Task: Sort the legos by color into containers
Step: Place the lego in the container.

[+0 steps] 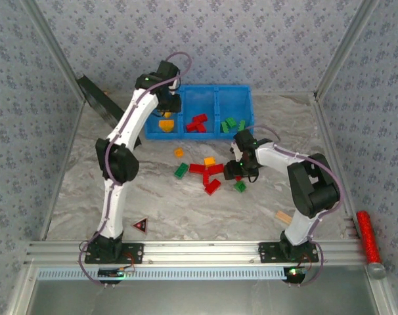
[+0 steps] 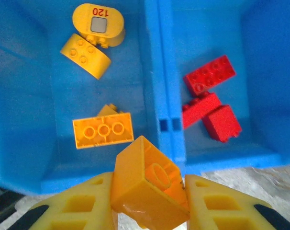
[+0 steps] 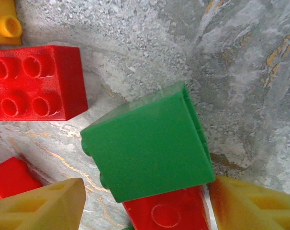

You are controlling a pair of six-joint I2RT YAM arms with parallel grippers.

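My left arm is stretched far forward, its wrist over the left compartment of the bin [image 1: 199,136]; the left gripper [image 2: 149,191] is clamped on an orange brick [image 2: 145,165], which sits tilted on a corner above that compartment's near wall; several orange pieces [image 2: 103,132] lie below it, and reds [image 2: 209,96] sit in the middle compartment (greens [image 1: 232,125] are in the right one). My right arm is folded at the elbow and reaches left and down to the loose bricks on the table [image 1: 74,197]; the right gripper [image 3: 148,187] is spread wide, a finger on either side of a green brick [image 3: 147,148], with a red brick [image 3: 166,213] showing under its near edge; a second red brick [image 3: 35,81] lies just beside, close to the left finger; a triangle marker [image 1: 140,226] and a wooden block [image 1: 284,216] lie near the bases, well apart from the bricks
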